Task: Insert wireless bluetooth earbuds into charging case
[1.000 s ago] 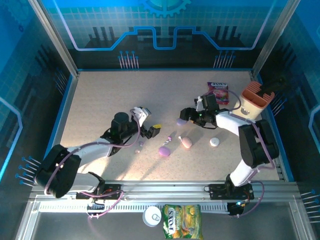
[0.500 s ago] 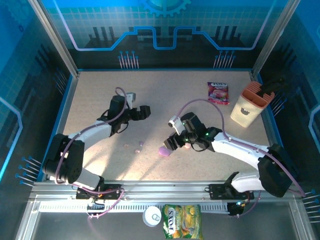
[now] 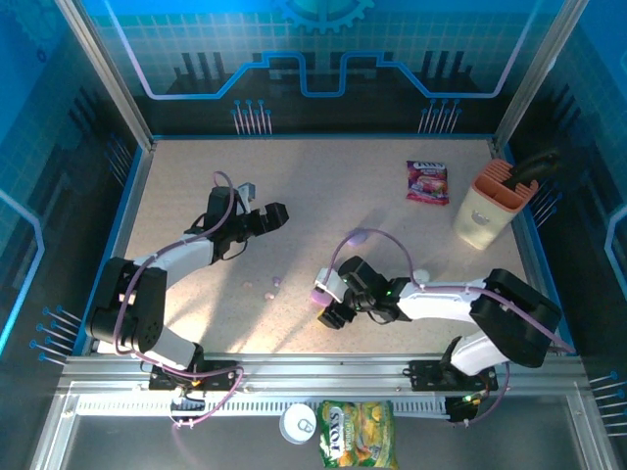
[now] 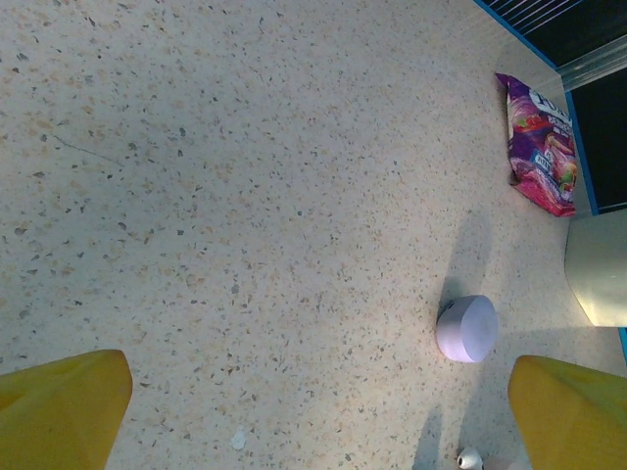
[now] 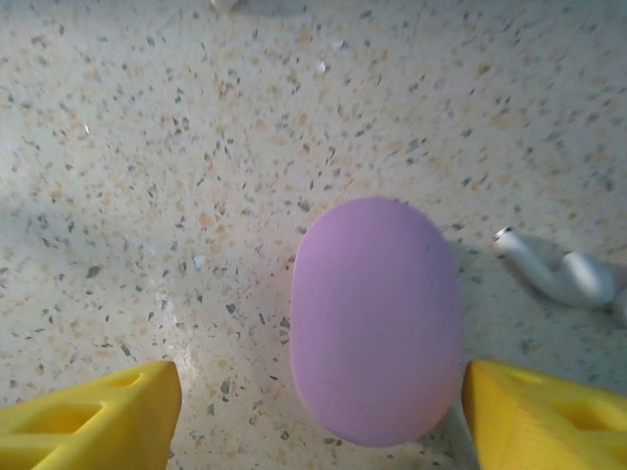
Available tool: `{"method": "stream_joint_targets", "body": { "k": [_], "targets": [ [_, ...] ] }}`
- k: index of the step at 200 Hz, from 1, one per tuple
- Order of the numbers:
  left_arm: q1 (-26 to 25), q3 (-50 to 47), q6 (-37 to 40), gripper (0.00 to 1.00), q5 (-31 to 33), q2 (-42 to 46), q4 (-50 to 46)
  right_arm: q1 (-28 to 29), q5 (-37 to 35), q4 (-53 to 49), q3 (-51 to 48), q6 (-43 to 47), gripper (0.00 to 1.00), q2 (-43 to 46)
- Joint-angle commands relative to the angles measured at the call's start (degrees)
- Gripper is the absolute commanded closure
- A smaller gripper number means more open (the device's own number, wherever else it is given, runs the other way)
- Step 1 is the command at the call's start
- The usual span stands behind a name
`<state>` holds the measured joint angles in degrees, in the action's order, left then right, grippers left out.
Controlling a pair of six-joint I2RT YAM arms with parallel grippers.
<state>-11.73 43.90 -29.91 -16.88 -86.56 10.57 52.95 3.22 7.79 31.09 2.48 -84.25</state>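
Note:
A lilac pebble-shaped charging case (image 5: 375, 318) lies shut on the table, between the yellow fingertips of my open right gripper (image 5: 318, 416), with gaps on both sides. Seen from above, that gripper (image 3: 330, 305) sits low over the case (image 3: 318, 294). A white earbud (image 5: 558, 269) lies just right of the case. Tiny pink and lilac earbuds (image 3: 277, 282) (image 3: 270, 294) lie left of it. My left gripper (image 3: 269, 215) hovers open and empty farther back on the left; its wrist view shows a paler round case (image 4: 466, 328) and a white earbud (image 4: 468, 457).
A white round case (image 3: 420, 277) lies just behind my right arm. A purple snack pouch (image 3: 427, 182) and a beige holder (image 3: 487, 206) stand at the back right. A tin (image 3: 299, 423) and a snack bag (image 3: 358, 434) lie in front of the rail.
My right gripper swung from the back right to the near middle and came down around the lilac case. My left gripper drew back and left, away from the small earbuds.

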Motion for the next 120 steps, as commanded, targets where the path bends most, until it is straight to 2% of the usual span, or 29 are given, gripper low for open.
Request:
{"method": "stream_joint_targets", "body": {
  "k": [1, 44, 62, 120],
  "targets": [
    [0.6, -1.6, 0.9, 0.01, -1.5, 2.2, 0.3, 1.4, -1.3, 7.4, -0.7, 3.3, 0.29, -2.0],
    [0.6, -2.0, 2.8, 0.01, -1.7, 3.2, -0.2, 1.4, -1.5, 10.9, -1.0, 4.0, 0.44, -4.8],
    [0.6, -2.0, 3.4, 0.01, -1.4, 3.5, -0.6, 1.4, -2.1, 10.6, -0.9, 4.4, 0.58, -5.0],
    [0.6, -2.8, 4.3, 0.01, -1.3, 4.4, 0.8, 0.7, -1.0, 8.9, -0.9, 5.5, 0.6, -2.2]
  ]
}}
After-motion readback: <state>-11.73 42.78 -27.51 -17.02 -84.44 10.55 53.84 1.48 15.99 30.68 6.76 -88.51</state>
